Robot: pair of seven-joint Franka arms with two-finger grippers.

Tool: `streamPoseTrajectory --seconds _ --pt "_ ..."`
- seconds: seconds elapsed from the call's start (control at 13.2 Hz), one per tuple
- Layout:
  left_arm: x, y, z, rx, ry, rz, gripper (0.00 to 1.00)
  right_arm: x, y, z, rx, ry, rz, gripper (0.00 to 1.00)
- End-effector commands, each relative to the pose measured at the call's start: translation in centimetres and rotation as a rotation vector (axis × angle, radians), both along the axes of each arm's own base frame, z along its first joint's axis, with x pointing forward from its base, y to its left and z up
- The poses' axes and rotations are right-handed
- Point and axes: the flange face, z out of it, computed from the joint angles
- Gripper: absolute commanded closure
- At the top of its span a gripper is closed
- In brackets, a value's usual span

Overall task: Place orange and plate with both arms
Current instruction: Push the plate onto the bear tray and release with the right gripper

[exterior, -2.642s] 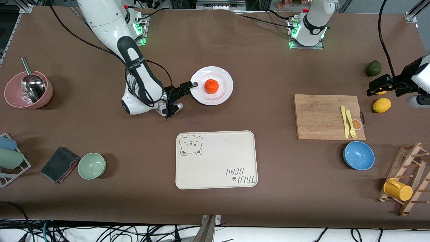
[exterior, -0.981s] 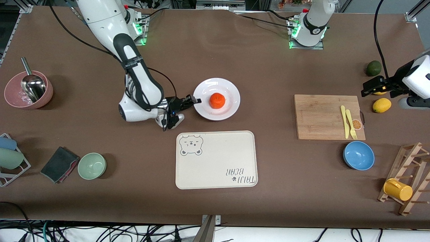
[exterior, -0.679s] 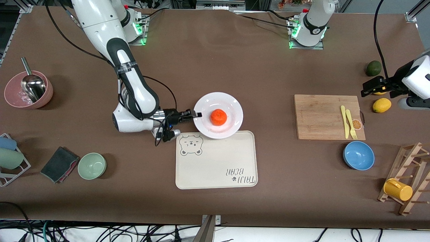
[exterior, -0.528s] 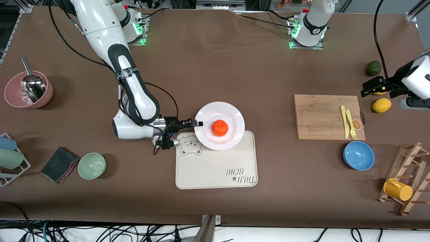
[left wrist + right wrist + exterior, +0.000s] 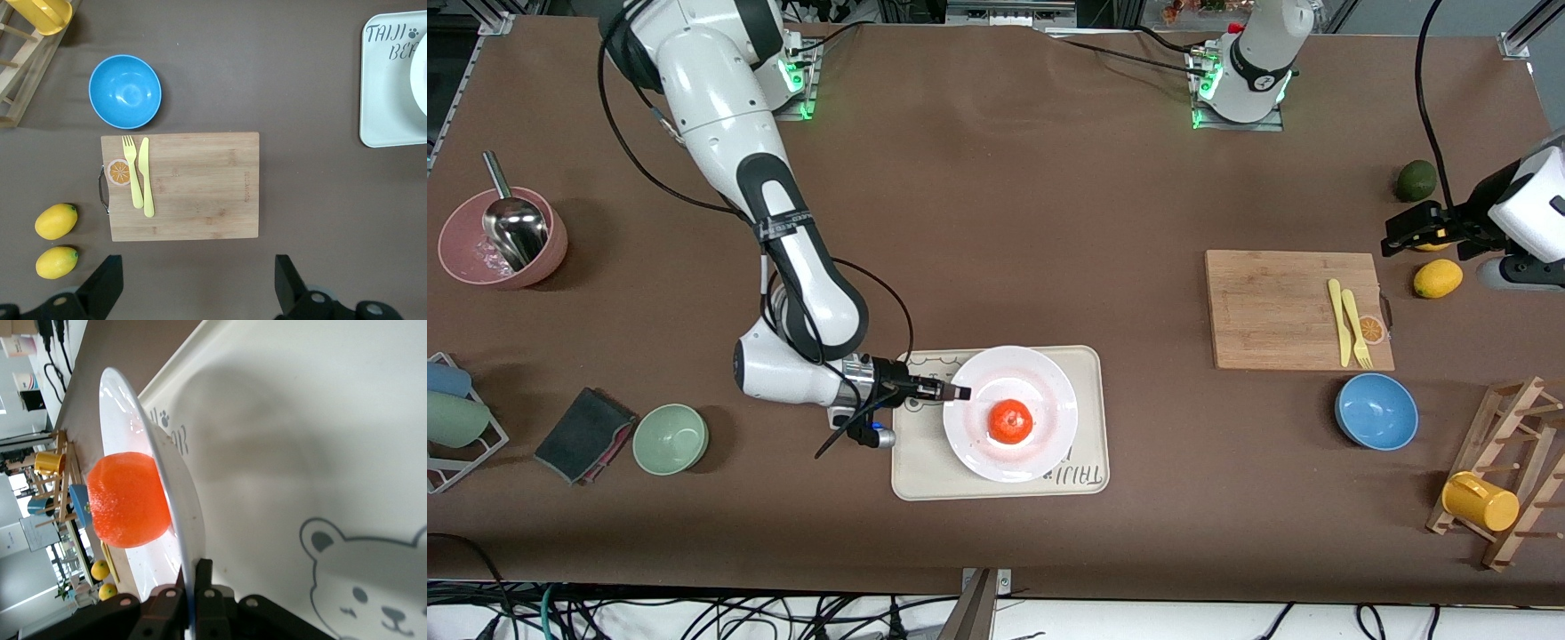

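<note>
- The right gripper (image 5: 951,392) is clamped shut on the rim of the white plate (image 5: 1040,444), at about the plate's 9 o'clock edge in the front view; in the right wrist view the rim is seen pinched between the dark fingers (image 5: 200,587).
- The orange (image 5: 1011,421) is carried on the plate, close to its middle, and appears settled rather than rolling.
- The plate is held over the beige bear-print tray (image 5: 1089,364), beside the printed bear; in the right wrist view a gap and a shadow are seen between plate and tray, so the plate is judged to be not yet set down.
- The step in hand is judged to be the placing of the loaded plate on the tray.
- The next move calls for a level, slow lowering until the plate's base rests flat, and only then a release and a sideways retreat toward 9 o'clock, so that the orange is not tipped off.
- The left gripper (image 5: 1405,233) waits with its fingers wide apart and empty, above the surface near the two lemons (image 5: 1438,278), at the cutting board's (image 5: 1272,307) 3 o'clock.
</note>
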Motion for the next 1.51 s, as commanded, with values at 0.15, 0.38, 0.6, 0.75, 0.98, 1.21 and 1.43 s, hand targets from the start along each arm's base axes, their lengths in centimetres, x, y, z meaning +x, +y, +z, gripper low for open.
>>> streamPoseTrajectory --seconds 0.15,0.38,0.6,0.75,0.98,1.21,1.43 --pt "-0.1 -0.1 0.3 0.018 -0.007 -0.023 0.0 0.1 1.9 -2.4 -0.003 -0.012 -0.037 1.0" --pt "-0.1 0.0 0.3 0.018 -0.005 -0.021 0.0 0.0 2.0 -2.5 -0.015 -0.02 -0.023 0.45" --pt "-0.1 0.0 0.3 0.018 -0.007 -0.02 0.0 -0.1 2.2 -0.5 -0.106 -0.091 0.075 0.0" --pt "-0.1 -0.1 0.3 0.018 -0.007 -0.021 0.0 -0.4 1.6 1.2 -0.242 -0.156 0.177 0.0" --pt "-0.1 0.0 0.2 0.018 -0.004 -0.02 0.0 -1.6 0.6 4.9 -0.421 -0.225 0.35 0.0" --pt "-0.1 -0.2 0.4 0.018 -0.007 -0.023 0.0 -1.5 -3.4 10.5 -0.658 -0.212 0.551 0.0" --pt "-0.1 -0.6 0.2 0.018 -0.004 -0.031 0.0 -1.2 -9.7 18.5 -0.855 -0.185 0.598 0.0"
